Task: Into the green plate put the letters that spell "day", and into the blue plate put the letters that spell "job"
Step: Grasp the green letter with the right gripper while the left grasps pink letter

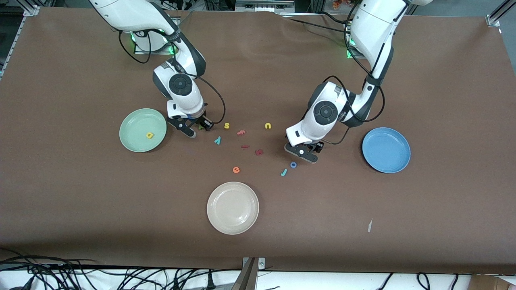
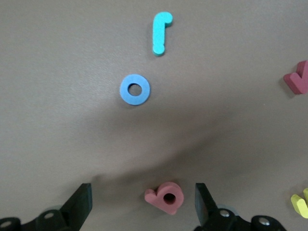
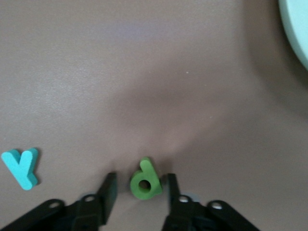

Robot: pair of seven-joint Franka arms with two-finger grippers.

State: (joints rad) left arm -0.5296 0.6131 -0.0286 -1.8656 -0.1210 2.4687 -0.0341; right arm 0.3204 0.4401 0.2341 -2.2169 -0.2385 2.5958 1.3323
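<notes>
My right gripper (image 1: 196, 129) is down at the table beside the green plate (image 1: 133, 121). Its fingers stand narrowly apart around the dark green "d" (image 3: 144, 180): neither finger touches it yet, each shows a small gap. The yellow "a" (image 1: 150, 135) lies in the green plate. The light-blue "y" (image 1: 217, 140) lies close by on the table. My left gripper (image 2: 143, 194) is wide open and low, with the pink "b" (image 2: 166, 197) on the table between its fingers. The blue "o" (image 2: 134, 90) and teal "j" (image 2: 161, 32) lie just past it. The blue plate (image 1: 386, 150) holds nothing.
A cream-white plate (image 1: 233, 207) sits nearer the front camera at the middle. Loose between the arms lie a yellow "s" (image 1: 227, 125), a yellow "u" (image 1: 268, 126), an orange "e" (image 1: 236, 170), a dark red "k" (image 1: 259, 152) and two small red pieces.
</notes>
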